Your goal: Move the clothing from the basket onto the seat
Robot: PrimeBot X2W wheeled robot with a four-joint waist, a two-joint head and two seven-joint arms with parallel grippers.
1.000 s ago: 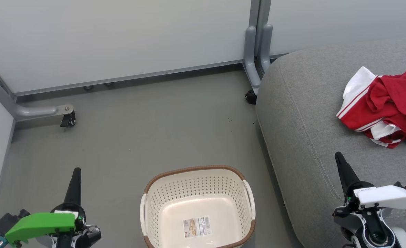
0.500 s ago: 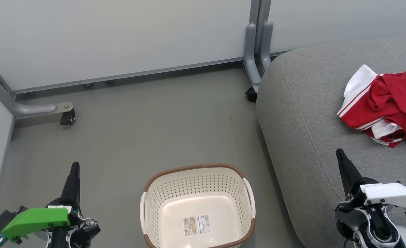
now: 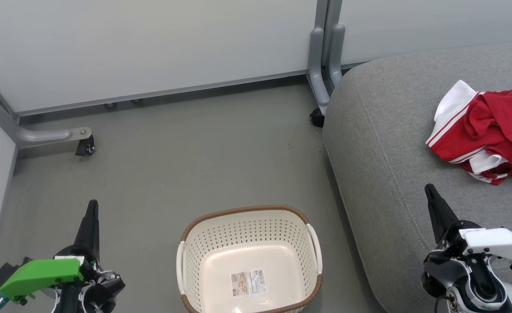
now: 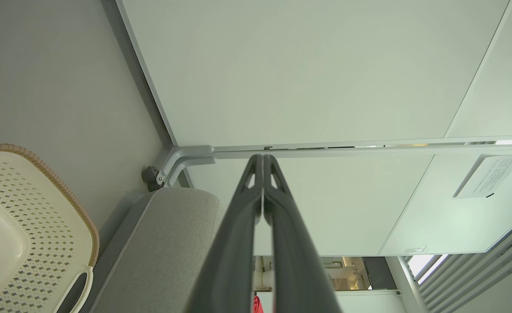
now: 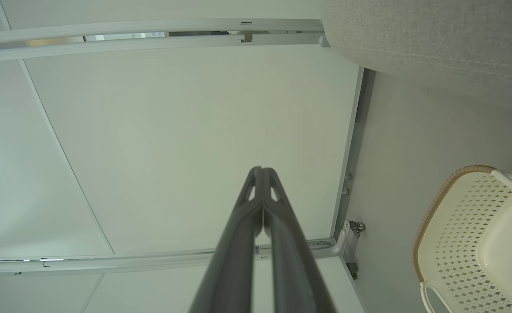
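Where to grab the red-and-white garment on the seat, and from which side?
Likely the raised red fold near the middle of the garment, pinched from above by the nearer right gripper. It lies crumpled on the seat, so folds stand up while edges lie flat.

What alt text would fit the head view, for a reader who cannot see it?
A red and white garment lies on the light grey seat at the right; the cream-white basket on the grey floor beside it holds no clothing. The left gripper and right gripper are shut and hold nothing.
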